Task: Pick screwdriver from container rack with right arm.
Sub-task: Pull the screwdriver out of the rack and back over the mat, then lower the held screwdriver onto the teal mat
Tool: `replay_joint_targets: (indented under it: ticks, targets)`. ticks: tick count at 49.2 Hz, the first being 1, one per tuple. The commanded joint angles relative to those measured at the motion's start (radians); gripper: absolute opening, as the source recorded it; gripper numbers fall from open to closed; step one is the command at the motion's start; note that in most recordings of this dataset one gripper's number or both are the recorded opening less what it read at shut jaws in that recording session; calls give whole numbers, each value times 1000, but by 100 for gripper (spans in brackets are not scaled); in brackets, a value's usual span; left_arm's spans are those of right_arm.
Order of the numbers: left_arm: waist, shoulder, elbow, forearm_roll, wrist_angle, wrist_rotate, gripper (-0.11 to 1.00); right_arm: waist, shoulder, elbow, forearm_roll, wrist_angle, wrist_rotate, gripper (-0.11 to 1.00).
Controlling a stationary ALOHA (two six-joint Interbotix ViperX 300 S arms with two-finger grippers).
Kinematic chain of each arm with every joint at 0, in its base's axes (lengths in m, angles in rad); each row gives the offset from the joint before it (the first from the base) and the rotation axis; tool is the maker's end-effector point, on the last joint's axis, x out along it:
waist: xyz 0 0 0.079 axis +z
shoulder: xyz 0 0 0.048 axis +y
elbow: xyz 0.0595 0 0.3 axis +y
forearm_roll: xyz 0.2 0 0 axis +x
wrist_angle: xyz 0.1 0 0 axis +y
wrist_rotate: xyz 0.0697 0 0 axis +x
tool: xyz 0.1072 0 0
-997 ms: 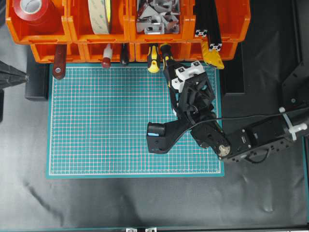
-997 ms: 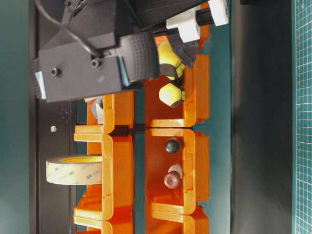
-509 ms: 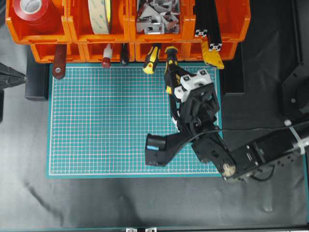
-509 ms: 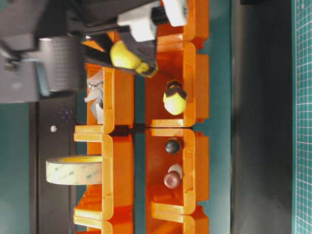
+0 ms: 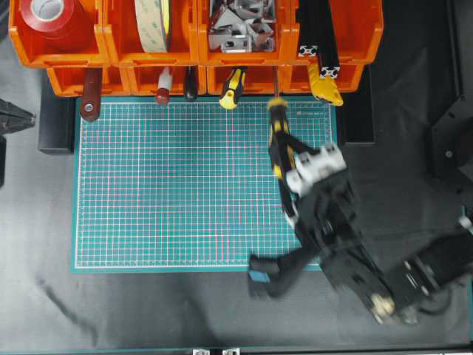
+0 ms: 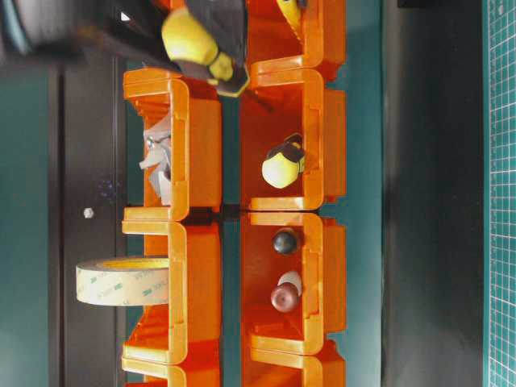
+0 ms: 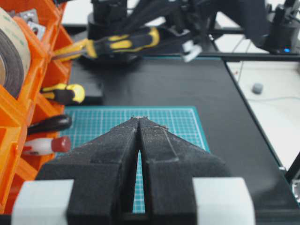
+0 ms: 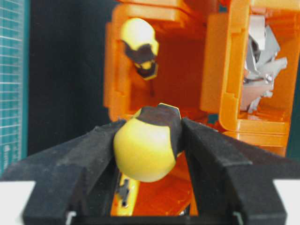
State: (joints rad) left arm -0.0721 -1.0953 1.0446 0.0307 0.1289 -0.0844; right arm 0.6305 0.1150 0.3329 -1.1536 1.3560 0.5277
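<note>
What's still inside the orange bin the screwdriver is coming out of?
In that lower bin the smaller yellow-handled screwdriver remains, handle poking out. The big screwdriver is mostly out; its shaft still runs into the bin. The upper row covers everything deeper inside.

Glossy orange plastic rack [image 5: 244,52], matt green mat [image 5: 177,185]

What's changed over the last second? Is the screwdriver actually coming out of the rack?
Yes. The right tool, shut on the screwdriver handle throughout, has drawn back from the container rack across the green mat, pulling the handle clear; part of the shaft is still inside the bin. The smaller yellow-handled tool tilted slightly. The left tool stayed shut and the other rack contents stayed put.
</note>
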Motion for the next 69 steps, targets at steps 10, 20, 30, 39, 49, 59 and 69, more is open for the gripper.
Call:
replay_joint_targets:
  ticks: [10, 20, 30, 39, 49, 59, 69]
  targets:
    - [-2, 5, -29, 3, 12, -3, 0, 202, -2, -75, -3, 89, -80, 40]
    - [-2, -3, -32, 3, 23, -6, 0, 258, 52, -195, -3, 95, -190, 40]
    - [-2, -34, -43, 3, 26, -57, 0, 278, 107, -279, 2, 66, -258, 40]
    - [-8, -64, -55, 3, 26, -57, 0, 270, 149, -264, 2, -15, -244, 40]
    - [-9, -77, -61, 3, 29, -61, 0, 221, 183, -218, 21, -169, -238, 40]
    - [-9, -74, -61, 3, 29, -69, 0, 120, 187, -143, 23, -325, -225, 40]
    - [-8, -72, -60, 3, 31, -69, 0, 8, 189, -52, 20, -509, -192, 40]
